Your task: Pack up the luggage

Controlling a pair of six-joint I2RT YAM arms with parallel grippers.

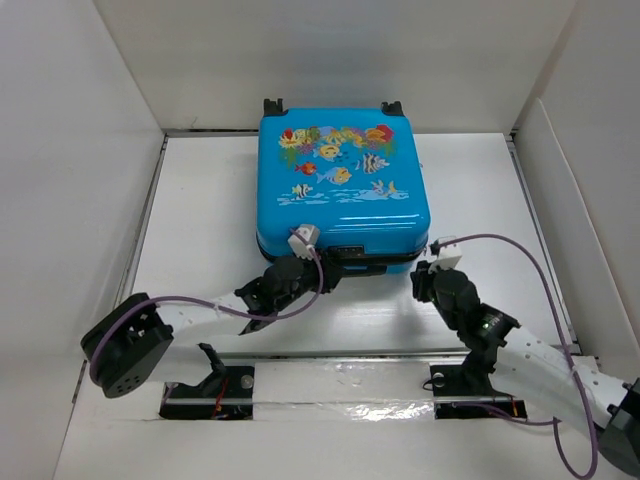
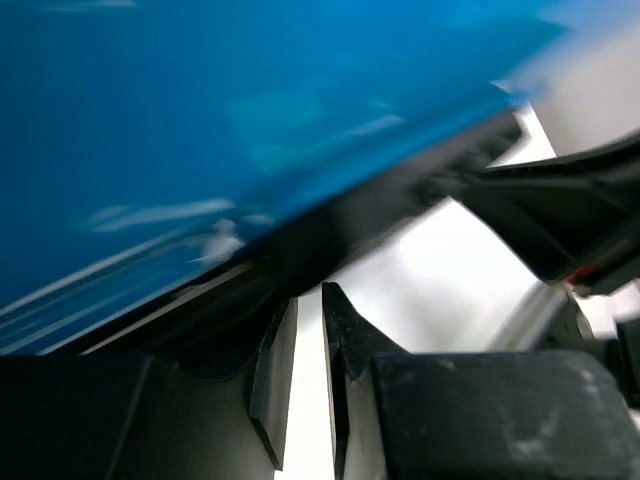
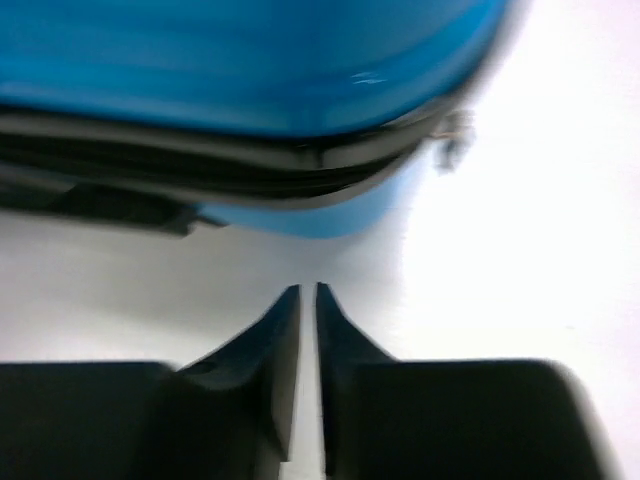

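Note:
The luggage (image 1: 342,180) is a bright blue hard-shell suitcase with fish and coral print. It lies flat and closed in the middle of the table, black wheels at the far edge. My left gripper (image 1: 318,268) is at its near edge by the dark handle; in the left wrist view (image 2: 309,292) the jaws stand nearly together with a thin gap and nothing between them, under the blue shell (image 2: 230,130). My right gripper (image 1: 428,272) is at the near right corner, jaws nearly together and empty (image 3: 308,290), a little short of the shell (image 3: 250,60).
White walls enclose the table (image 1: 200,200) on the left, back and right. A raised white panel (image 1: 570,200) stands along the right side. A metal rail (image 1: 340,355) runs across the near edge by the arm bases.

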